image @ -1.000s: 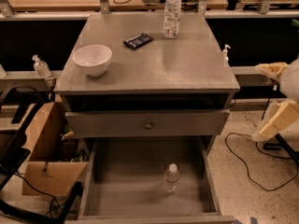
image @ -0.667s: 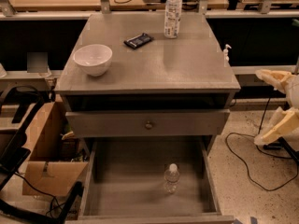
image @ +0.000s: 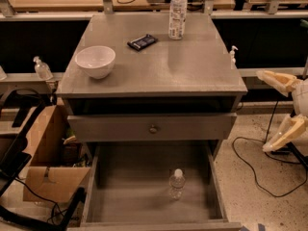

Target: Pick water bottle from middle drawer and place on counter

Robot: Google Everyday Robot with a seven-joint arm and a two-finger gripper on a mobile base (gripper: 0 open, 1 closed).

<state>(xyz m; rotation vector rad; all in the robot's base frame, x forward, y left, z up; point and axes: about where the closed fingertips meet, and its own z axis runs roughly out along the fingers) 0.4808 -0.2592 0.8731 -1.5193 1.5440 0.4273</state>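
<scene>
The water bottle (image: 176,184) stands upright in the middle drawer (image: 125,191), right of centre, at the bottom of the frame; the drawer lies open below the counter (image: 192,71); on the counter a bowl (image: 95,61) sits left, a labelled bottle (image: 177,13) at the far edge, a flat packet (image: 142,42) between them; the gripper (image: 263,110) hangs at the right edge, beside the counter, fingers spread apart.

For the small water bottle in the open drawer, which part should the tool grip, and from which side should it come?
Grip the water bottle around its upper body, coming down from above and the front. It seems to stand upright on the middle drawer floor; the knobbed drawer overhangs behind it. The tool hangs open to the right of the counter.
</scene>
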